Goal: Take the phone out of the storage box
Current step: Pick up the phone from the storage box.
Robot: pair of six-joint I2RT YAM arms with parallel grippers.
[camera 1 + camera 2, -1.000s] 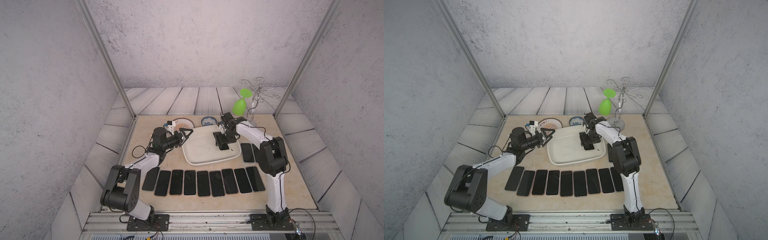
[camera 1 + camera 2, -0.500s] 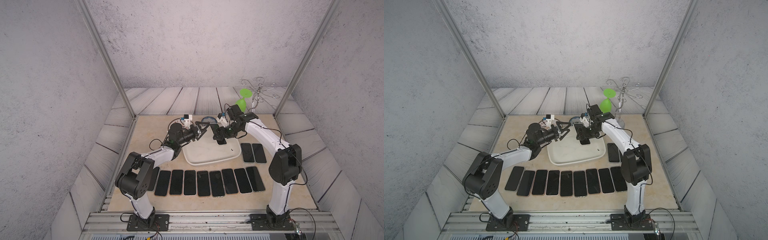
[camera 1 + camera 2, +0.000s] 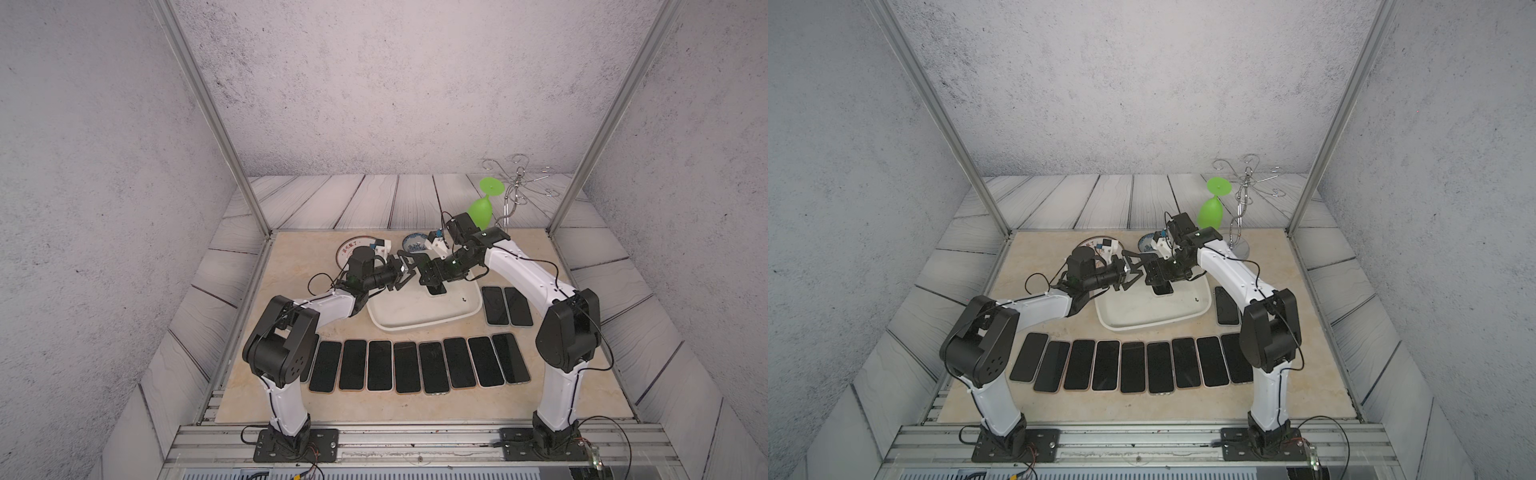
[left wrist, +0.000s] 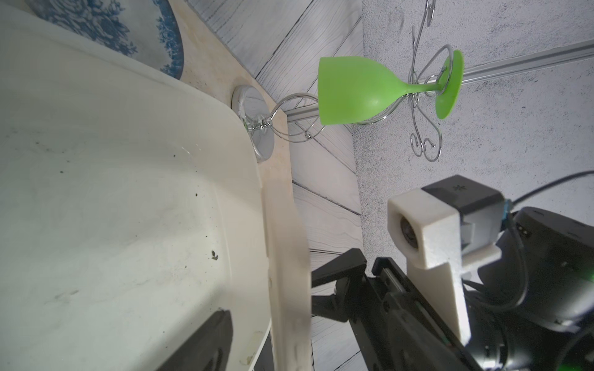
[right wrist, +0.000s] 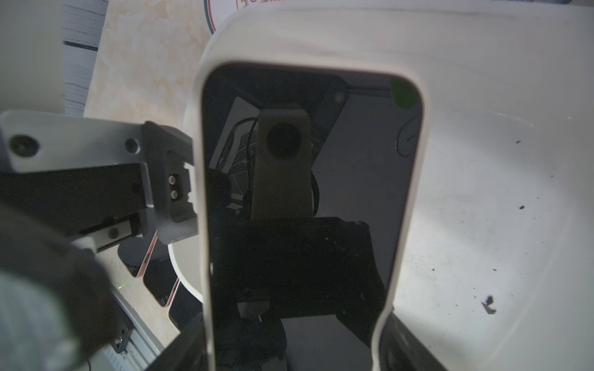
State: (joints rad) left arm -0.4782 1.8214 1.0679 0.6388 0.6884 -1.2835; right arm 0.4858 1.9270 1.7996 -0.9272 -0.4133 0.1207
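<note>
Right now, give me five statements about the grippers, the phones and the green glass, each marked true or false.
1. The right gripper holds a phone over the storage box. True.
2. The left gripper grips a second phone. False: its jaws stand open, beside the held phone.
3. A row of phones lies on the table between the box and the arm bases. True.
4. The green glass stands upright on the table. False: it hangs bowl-down from the wire rack.
5. Three phones lie in the storage box. False: no phone lies on its visible floor.
</note>
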